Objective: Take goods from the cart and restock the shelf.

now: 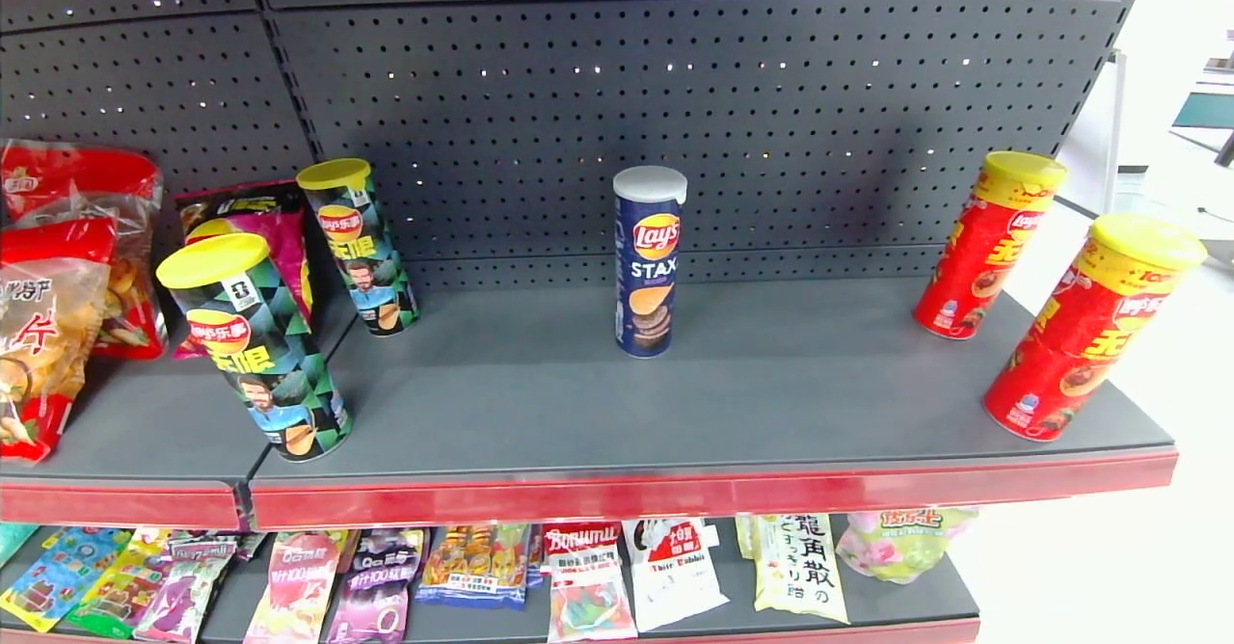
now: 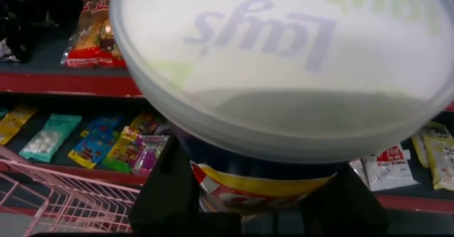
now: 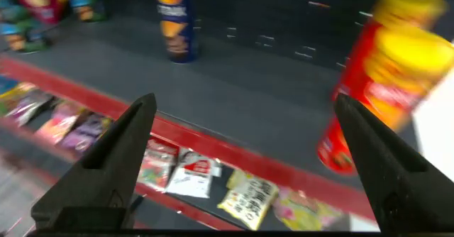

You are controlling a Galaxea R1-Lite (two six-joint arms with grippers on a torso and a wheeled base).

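Left hand (image 2: 252, 201) pinches the chip can (image 2: 284, 74). Probably light, stiff and slick, so I grip mid-tube. Right hand (image 3: 245, 101) spread, empty.

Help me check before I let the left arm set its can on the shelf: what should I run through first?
1. Grip on the held can: ok, its body sits between the left gripper fingers.
2. Held can upright: cannot tell, its lid faces the wrist camera.
3. Free spot on the shelf: ok, bare board between the blue can and the red cans.
4. Right gripper out of the way: ok, open and empty, in front of the shelf's edge.
5. Clearance from the cart: cannot tell.
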